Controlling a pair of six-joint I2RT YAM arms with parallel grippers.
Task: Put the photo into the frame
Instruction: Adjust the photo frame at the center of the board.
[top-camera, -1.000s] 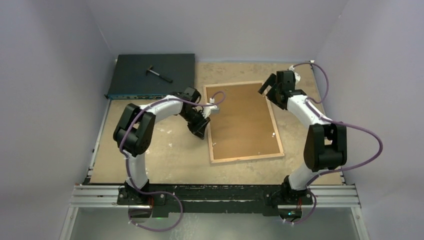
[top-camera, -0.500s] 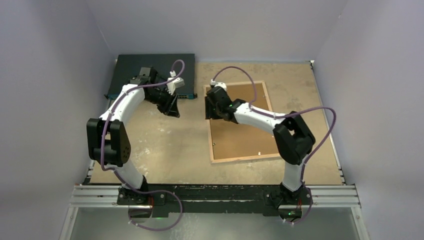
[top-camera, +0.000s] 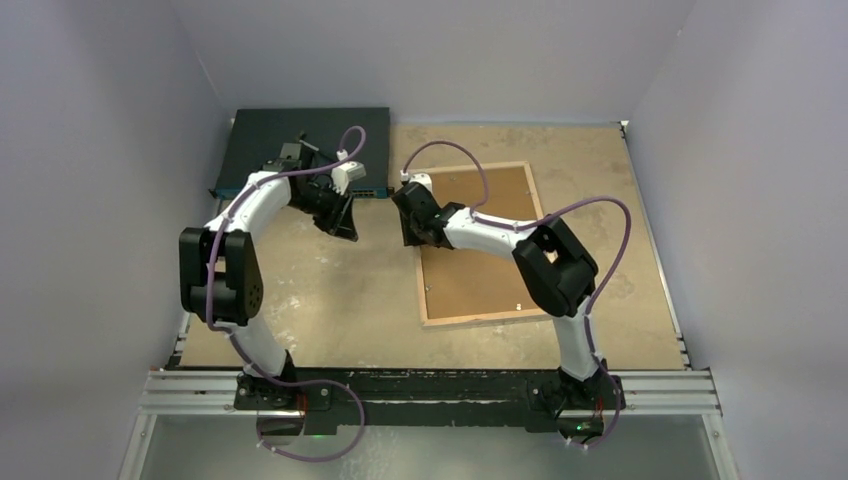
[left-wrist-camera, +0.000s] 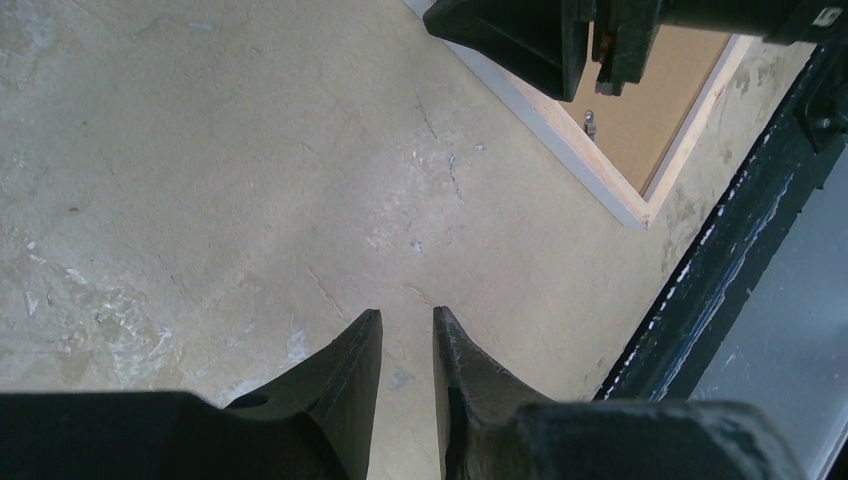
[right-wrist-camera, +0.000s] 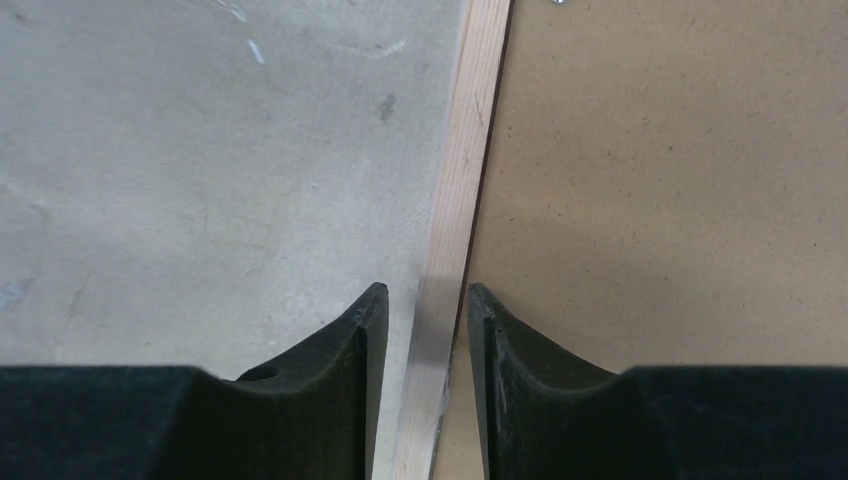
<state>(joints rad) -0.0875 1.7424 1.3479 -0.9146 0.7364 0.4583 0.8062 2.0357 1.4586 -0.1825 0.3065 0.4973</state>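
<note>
The frame (top-camera: 490, 316) lies back-up on the table, its light wood rim around a brown backing board (top-camera: 490, 250). No photo shows in any view. My right gripper (top-camera: 412, 232) reaches over the frame's left edge. In the right wrist view its jaws (right-wrist-camera: 427, 290) straddle the wooden rail (right-wrist-camera: 468, 150), open, with a thin gap on each side. My left gripper (top-camera: 345, 228) hovers over bare table left of the frame. Its jaws (left-wrist-camera: 407, 315) stand narrowly open with nothing between them. The left wrist view also catches the frame's corner (left-wrist-camera: 590, 170).
A dark flat box (top-camera: 300, 135) sits at the back left, right behind the left arm. Grey walls close in the table on three sides. A black mounting rail (top-camera: 430, 385) runs along the near edge.
The right arm swung from the frame's far right corner over to its left edge, its jaws narrowing round the rail. The left arm drew back from that edge toward the dark box.
</note>
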